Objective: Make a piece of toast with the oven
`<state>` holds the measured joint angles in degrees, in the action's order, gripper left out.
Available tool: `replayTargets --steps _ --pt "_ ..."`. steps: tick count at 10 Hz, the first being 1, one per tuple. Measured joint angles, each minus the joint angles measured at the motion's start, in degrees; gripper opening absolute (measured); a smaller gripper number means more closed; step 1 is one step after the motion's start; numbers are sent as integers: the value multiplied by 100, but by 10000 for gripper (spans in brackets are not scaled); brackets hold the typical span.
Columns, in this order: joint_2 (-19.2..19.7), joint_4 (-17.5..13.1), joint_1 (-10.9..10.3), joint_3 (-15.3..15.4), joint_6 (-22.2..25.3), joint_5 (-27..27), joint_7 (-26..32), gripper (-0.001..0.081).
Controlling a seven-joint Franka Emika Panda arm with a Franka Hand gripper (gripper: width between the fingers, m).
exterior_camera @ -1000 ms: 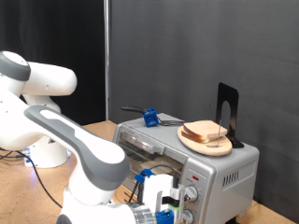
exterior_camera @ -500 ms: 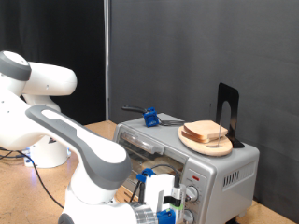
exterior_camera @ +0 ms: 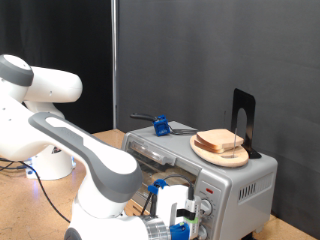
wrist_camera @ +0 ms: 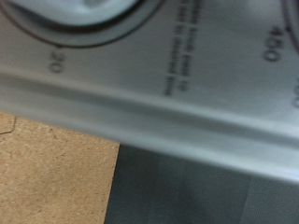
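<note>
The end effector (exterior_camera: 185,222) sits against the oven (exterior_camera: 240,180) front at its knobs; whether its fingers are apart cannot be told. Bread slices (exterior_camera: 220,143) rest above it

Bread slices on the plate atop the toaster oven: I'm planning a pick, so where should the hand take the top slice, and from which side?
Grip the top slice by its crust edges, coming straight down from above. It lies flat on the stack on the plate, so only its edges offer opposing faces. The black stand blocks approach from the exterior view's right. The hand is low at the oven's front knobs.
</note>
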<state>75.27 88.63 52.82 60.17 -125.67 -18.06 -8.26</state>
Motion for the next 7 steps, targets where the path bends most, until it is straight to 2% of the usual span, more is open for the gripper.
replayTargets --steps 1,2,4,5,7 --pt "7 8 0 -9 -42 -6 0 233" --pt "8 9 1 -7 -44 -6 0 101" --pt "8 15 4 -4 -57 -5 115 101" --pt "10 57 27 18 -122 2 416 101" --pt "44 285 169 132 -436 10 1497 101"
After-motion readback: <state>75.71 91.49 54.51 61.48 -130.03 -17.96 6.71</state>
